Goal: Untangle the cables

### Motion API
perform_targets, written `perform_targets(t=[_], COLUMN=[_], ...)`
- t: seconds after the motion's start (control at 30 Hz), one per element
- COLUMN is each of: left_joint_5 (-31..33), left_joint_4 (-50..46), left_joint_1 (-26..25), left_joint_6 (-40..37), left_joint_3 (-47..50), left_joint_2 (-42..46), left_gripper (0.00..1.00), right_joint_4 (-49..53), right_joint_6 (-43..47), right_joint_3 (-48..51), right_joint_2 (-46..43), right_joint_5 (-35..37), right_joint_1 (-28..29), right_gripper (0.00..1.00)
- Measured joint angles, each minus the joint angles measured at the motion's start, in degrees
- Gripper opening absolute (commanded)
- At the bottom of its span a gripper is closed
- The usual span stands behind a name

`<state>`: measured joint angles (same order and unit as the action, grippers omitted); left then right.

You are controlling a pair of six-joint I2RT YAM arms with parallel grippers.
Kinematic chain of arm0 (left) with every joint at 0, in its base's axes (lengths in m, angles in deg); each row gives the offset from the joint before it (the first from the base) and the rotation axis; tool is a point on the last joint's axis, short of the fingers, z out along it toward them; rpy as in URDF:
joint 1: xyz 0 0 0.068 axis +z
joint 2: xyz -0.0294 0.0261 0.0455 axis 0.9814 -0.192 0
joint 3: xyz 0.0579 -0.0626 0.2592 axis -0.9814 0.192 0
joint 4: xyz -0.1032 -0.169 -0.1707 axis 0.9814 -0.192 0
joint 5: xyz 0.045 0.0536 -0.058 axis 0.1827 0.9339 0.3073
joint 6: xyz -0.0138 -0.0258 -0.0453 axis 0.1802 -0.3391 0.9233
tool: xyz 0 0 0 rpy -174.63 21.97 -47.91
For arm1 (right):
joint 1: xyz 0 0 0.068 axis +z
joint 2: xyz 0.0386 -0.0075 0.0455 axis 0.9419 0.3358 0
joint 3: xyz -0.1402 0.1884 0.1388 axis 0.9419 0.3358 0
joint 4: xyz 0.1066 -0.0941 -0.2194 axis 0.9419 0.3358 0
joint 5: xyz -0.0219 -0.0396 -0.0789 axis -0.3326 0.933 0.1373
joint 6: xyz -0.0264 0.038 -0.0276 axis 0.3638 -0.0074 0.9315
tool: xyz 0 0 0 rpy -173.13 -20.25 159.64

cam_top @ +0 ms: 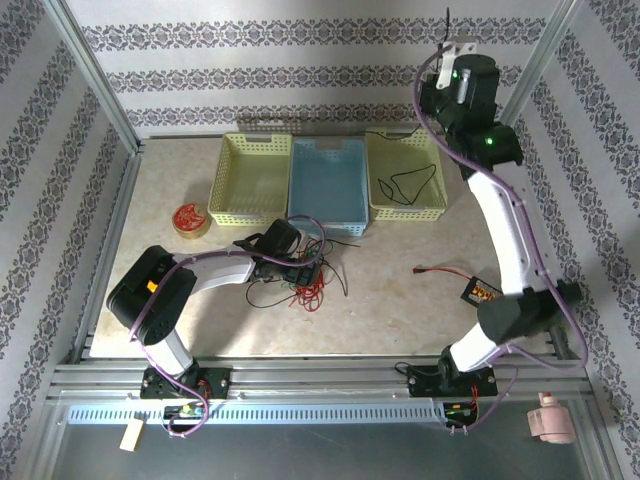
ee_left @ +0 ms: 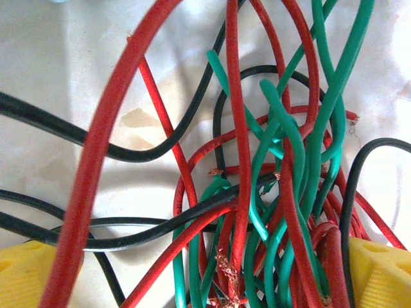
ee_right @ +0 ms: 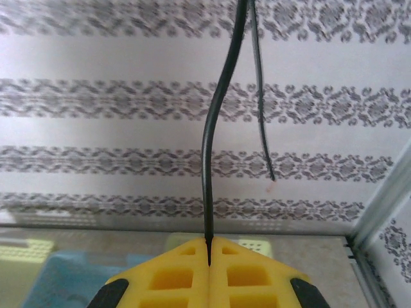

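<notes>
Our left claw [cam_top: 298, 262] is standing wide open, lowered into the cables [cam_top: 300, 282]. From its wrist we are seeing its two yellow fingertips [ee_left: 26, 276] sitting at either side of the tangle with nothing pinched between them. The cables [ee_left: 257, 192] are lying as a knot of red, green and black strands on the middle of the bench [cam_top: 400, 310], just in front of the baskets. The strands are crossing and looping over one another, and a few frayed copper ends are showing low in the left wrist view. Our right claw [cam_top: 450, 42] is hanging high above the far right corner, and we are seeing its fingers [ee_right: 173, 276] pressed together on a black strand [ee_right: 215, 128] that is rising straight up from them. A second black cable [cam_top: 405, 180] is lying looped in the right yellow basket [cam_top: 405, 213]. Next to that basket a blue basket [cam_top: 328, 228] is sitting in the middle and a left yellow basket [cam_top: 250, 213] beyond it, all three forming a row along the far side of the bench. A round red-and-yellow disc [cam_top: 190, 218] is resting left of the tangle, near the left yellow basket. A small black-and-orange part [cam_top: 480, 292] with a thin red lead is lying on the right of the bench, near the right arm.
</notes>
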<state>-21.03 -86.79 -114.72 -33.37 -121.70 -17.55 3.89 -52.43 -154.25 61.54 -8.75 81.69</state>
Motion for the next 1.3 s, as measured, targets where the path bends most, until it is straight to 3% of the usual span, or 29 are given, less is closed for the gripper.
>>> perform_targets(t=[0.23,0.5,0.8,0.83,0.93,0.97,1.13,1.3], left_joint_5=[0.2,0.2,0.2,0.2,0.2,0.2,0.2,-0.1], left_joint_4=[0.0,0.0,0.0,0.0,0.0,0.0,0.0,0.0], left_joint_1=[-0.1,-0.2,-0.2,-0.2,-0.2,-0.2,-0.2,-0.2], left_joint_6=[0.0,0.0,0.0,0.0,0.0,0.0,0.0,0.0], left_joint_3=[0.0,0.0,0.1,0.1,0.1,0.1,0.1,0.2], left_joint_2=[0.0,0.0,0.0,0.0,0.0,0.0,0.1,0.4], left_gripper=[0.99,0.99,0.99,0.99,0.99,0.99,0.99,0.99], right_joint_4=[-0.6,-0.5,1.5,1.6,2.2,2.5,1.9,0.4], right_joint_6=[1.0,-2.6,-8.9,-9.2,-10.3,-10.7,-12.1,-11.8], right_joint_3=[-0.3,11.3,16.7,16.7,16.7,16.7,18.3,28.0], right_joint_2=[10.6,11.1,17.3,18.4,21.2,21.8,20.7,9.4], right_joint_5=[1.2,1.7,-5.7,-6.5,-7.6,-7.6,-6.0,-2.1], right_joint_1=[-0.3,-0.2,-2.8,-3.0,-3.5,-3.6,-3.6,-0.4], right_gripper=[0.00,0.00,0.00,0.07,0.50,0.56,0.64,0.64])
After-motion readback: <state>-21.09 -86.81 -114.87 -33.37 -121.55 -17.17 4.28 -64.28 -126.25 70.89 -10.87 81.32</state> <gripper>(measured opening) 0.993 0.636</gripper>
